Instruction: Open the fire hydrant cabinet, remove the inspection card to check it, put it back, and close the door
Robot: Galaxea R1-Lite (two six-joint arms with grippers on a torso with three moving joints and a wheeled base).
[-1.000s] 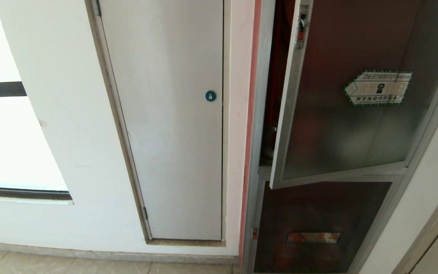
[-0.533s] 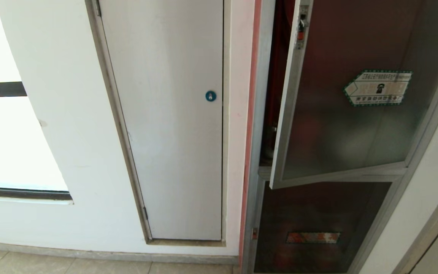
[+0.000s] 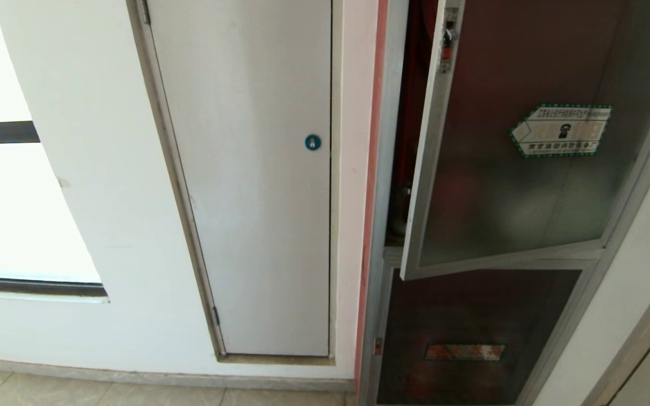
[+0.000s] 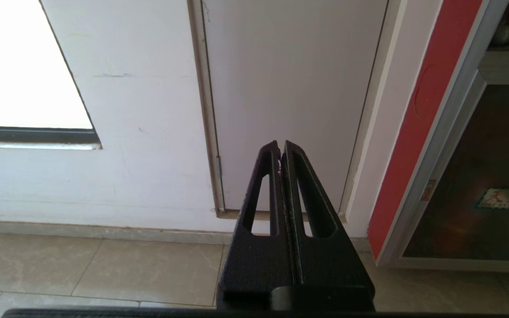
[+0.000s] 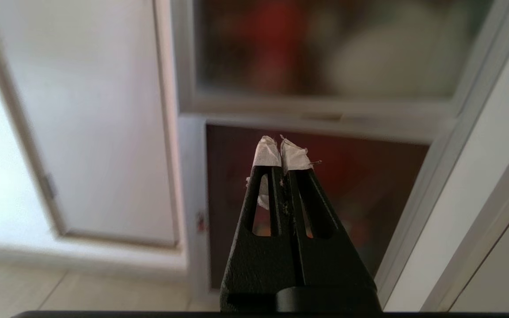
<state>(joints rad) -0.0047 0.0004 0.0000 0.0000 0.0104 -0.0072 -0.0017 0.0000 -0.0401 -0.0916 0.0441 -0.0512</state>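
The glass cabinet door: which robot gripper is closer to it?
Right. The right gripper points at the cabinet just below the door; the left gripper faces the plain white door beside it.

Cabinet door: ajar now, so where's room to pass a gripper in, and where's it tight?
Free: the tall gap between the cabinet frame and the door latch edge, open top to shelf level. Tight: low in the gap, where the valve sits. The lower panel is shut, no entry. The white door beside is shut too.

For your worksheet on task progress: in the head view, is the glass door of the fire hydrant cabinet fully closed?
No, the door stands ajar, its latch edge swung out from the fire hydrant cabinet, showing a strip of red interior.
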